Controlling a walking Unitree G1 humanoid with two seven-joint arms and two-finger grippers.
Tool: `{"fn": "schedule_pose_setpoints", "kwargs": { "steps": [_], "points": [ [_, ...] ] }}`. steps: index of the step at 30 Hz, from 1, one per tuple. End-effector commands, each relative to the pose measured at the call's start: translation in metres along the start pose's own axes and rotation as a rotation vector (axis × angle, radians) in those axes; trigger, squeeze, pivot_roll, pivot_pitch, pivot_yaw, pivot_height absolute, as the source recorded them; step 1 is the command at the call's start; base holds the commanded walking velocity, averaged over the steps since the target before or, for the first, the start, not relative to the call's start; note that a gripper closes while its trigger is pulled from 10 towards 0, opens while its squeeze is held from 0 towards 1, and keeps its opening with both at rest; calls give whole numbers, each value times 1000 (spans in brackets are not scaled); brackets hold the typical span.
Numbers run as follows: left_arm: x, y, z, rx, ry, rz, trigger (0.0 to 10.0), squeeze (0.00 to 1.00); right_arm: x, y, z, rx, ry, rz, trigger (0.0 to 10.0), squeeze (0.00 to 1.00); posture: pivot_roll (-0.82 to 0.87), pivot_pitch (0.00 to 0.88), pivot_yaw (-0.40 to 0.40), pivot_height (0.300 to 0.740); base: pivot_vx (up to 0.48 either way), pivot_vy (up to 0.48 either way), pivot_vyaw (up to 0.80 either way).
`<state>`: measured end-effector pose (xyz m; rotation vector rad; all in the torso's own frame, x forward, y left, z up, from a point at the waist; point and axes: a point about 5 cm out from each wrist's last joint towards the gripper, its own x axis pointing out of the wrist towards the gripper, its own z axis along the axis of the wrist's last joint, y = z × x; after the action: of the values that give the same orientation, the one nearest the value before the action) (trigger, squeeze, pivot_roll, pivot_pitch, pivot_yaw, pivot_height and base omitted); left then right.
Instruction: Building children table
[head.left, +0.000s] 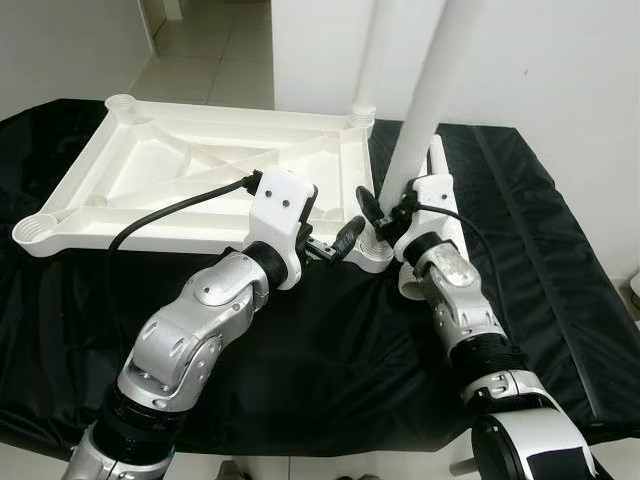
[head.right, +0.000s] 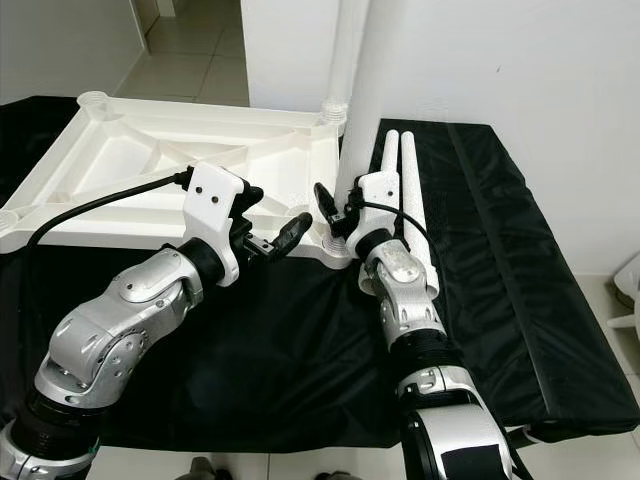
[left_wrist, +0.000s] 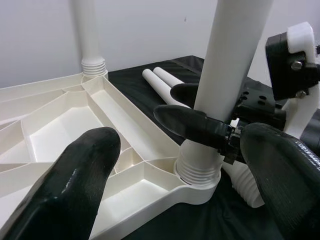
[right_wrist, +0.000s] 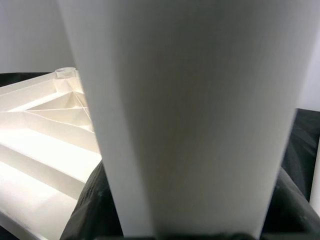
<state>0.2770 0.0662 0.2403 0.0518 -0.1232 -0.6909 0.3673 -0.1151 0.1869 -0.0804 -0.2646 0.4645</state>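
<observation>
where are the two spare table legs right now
The two spare legs lie side by side on the black mat, on the robot's right, just behind the right gripper and beside the upside-down tabletop.

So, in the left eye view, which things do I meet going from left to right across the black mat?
Upturned white tabletop → left gripper → upright leg held by right gripper → two loose legs lying on the mat.

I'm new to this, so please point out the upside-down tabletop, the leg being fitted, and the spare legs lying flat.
tabletop (head.left: 160, 170): left eye view, ribbed underside.
leg being fitted (left_wrist: 232, 55): left wrist view, upright shaft.
spare legs (head.right: 408, 175): right eye view, on their shafts.
</observation>
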Motion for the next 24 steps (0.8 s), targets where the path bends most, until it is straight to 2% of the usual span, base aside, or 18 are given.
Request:
{"fn": "schedule_pose_setpoints", "kwargs": {
  "steps": [1,8,13,15,24],
  "points": [
    [-2,-4,2,-1,1,-69,10000,0,-12,9,-30,21,134,53,10000,0,29,112,-37,740,0,0,0],
    [-3,-5,2,-4,2,-71,10000,0,-15,6,-34,27,139,40,10000,0,27,115,-36,740,0,0,0],
    [-3,-5,3,-4,-2,-76,10000,0,-17,-7,-39,163,174,-61,10000,0,25,116,-34,740,0,0,0],
    [-3,-6,3,-3,-2,-77,10000,0,-17,-10,-40,181,184,-79,10000,0,25,116,-34,740,0,0,0],
    [-4,-6,4,-3,-4,-73,10000,0,-16,-12,-42,172,209,-85,10000,0,28,120,-38,740,0,0,0]
  ]
}}
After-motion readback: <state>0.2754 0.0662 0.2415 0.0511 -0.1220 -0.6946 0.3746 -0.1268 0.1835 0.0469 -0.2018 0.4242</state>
